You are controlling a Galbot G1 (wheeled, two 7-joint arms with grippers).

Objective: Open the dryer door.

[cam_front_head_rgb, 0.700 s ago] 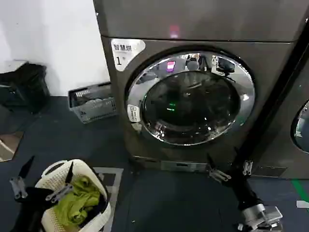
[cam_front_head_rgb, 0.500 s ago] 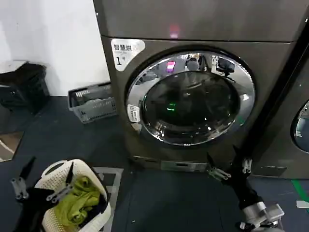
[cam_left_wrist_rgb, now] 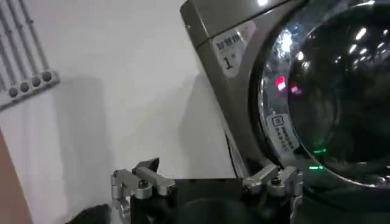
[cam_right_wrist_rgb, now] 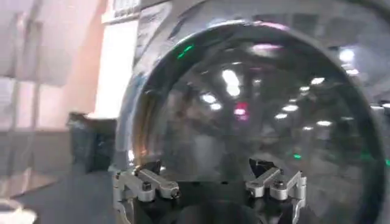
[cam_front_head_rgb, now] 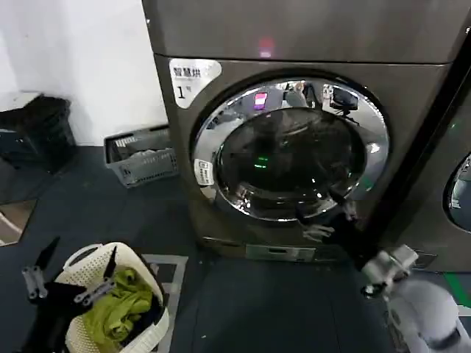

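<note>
Label (cam_front_head_rgb: 193, 77): white sticker on dryer, Chinese characters and "1".
Dryer door (cam_front_head_rgb: 291, 151): closed.
Right gripper (cam_front_head_rgb: 324, 220): fingers spread, at door's lower rim.
Left gripper (cam_front_head_rgb: 66, 283): fingers apart, over laundry basket (cam_front_head_rgb: 81, 257).

Chrome-rimmed dark-glass dryer door (cam_front_head_rgb: 291, 151); white basket (cam_front_head_rgb: 81, 268).

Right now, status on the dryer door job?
Right gripper open at the lower rim of the dryer door, no grip. Left gripper open, low over the laundry basket. Door shut. Nothing in the way.
</note>
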